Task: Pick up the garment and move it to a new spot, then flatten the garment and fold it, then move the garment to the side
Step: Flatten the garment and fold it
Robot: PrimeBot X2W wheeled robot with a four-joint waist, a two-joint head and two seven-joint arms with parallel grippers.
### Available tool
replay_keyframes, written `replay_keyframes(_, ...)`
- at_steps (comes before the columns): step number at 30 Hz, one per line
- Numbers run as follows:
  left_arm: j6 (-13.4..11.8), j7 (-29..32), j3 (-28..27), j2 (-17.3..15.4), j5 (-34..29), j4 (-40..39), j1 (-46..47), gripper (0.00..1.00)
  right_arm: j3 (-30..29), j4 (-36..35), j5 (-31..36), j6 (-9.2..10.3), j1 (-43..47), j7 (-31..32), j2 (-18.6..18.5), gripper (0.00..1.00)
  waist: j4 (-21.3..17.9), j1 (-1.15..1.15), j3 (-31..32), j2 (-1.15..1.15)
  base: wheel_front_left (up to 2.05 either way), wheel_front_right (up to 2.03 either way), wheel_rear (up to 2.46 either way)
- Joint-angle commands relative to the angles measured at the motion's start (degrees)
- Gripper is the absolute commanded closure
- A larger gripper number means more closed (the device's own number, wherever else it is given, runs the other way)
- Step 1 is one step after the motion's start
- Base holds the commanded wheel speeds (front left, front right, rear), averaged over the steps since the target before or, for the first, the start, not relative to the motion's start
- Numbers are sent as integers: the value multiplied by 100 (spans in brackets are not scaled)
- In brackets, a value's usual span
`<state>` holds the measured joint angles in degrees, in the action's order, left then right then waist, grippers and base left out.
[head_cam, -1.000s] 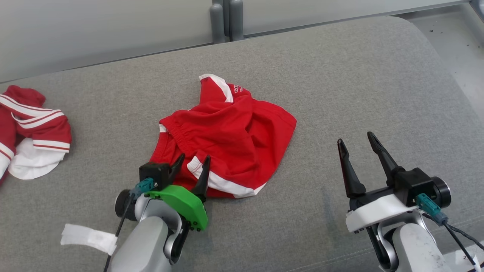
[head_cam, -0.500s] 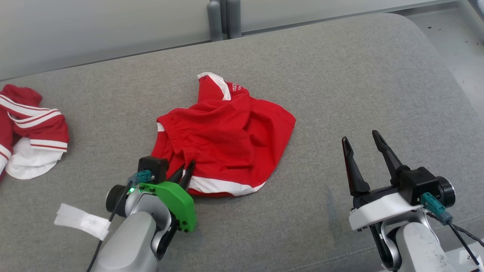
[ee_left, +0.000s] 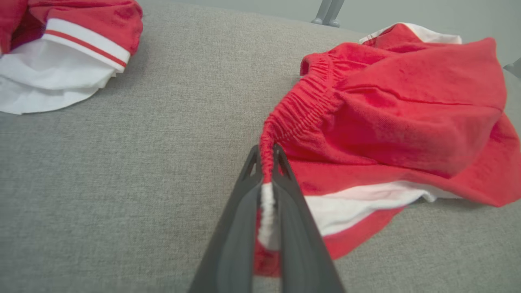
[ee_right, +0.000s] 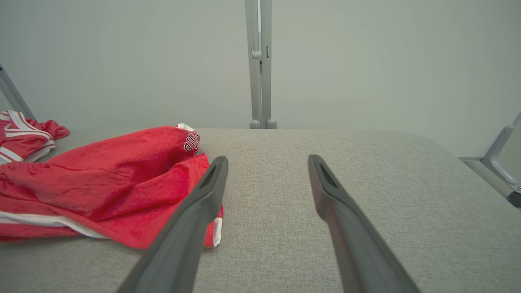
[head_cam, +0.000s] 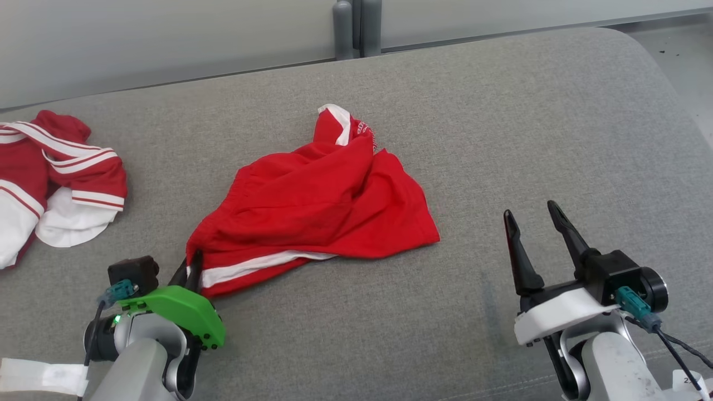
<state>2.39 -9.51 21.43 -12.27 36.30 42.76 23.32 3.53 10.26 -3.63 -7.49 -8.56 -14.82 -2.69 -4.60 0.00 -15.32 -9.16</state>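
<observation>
Grey woven cloth covers the cushion [head_cam: 501,139] on which everything rests. At the cushion's left end lies a crumpled striped garment [head_cam: 61,172] in red and white, well apart from the task's piece. Near the cushion's front edge, left of its middle, the left gripper [head_cam: 192,263] sits low beneath its green cover [head_cam: 178,312], pressed together and pinching the red shorts [head_cam: 323,206] at their near-left corner. The left wrist view shows the gathered elastic waistband [ee_left: 301,110] running straight into the narrow slot between the dark fingers [ee_left: 240,211], with a bit of white trim caught lower down in the same slot. The shorts lie rumpled across the cushion's middle, drawn to a point at the pinch and fanning out toward the cushion's right half. A white stripe [head_cam: 250,267] follows their near hem, and a peak of cloth with small lettering [head_cam: 365,131] stands up toward the cushion's back edge. Just behind that back edge, near its middle, rises a grey post [head_cam: 356,28]. Over the cushion's front right part is the right gripper [head_cam: 530,208], its fingers spread wide with only bare cushion between them, clear of the shorts; whether it touches the cushion I cannot tell.
</observation>
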Motion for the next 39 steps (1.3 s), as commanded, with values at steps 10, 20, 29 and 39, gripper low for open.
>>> replay_keyframes(10, -106, -441, -266, 149, 147, 337, 81, 0, 156, 692, -1, 0, -81, -39, -16, 0, 166, 0, -11, 0, 0, 0, 0)
replay_keyframes(20, -136, -562, -822, 379, -464, -752, -414, 0, 585, 1511, 133, 0, -333, -32, -17, 0, 560, 0, 28, 0, 0, 0, 0)
replay_keyframes(29, -64, -562, -1157, 636, -1097, -1850, -1291, 0, 782, 2152, 26, 0, -612, -32, -82, 0, 996, 0, 129, 0, 0, 0, 0)
replay_keyframes(39, -65, -562, -1195, 858, -1300, -2338, -1788, 0, 736, 2962, -11, 0, -918, -31, -218, 0, 1426, 0, 13, 0, 0, 0, 0)
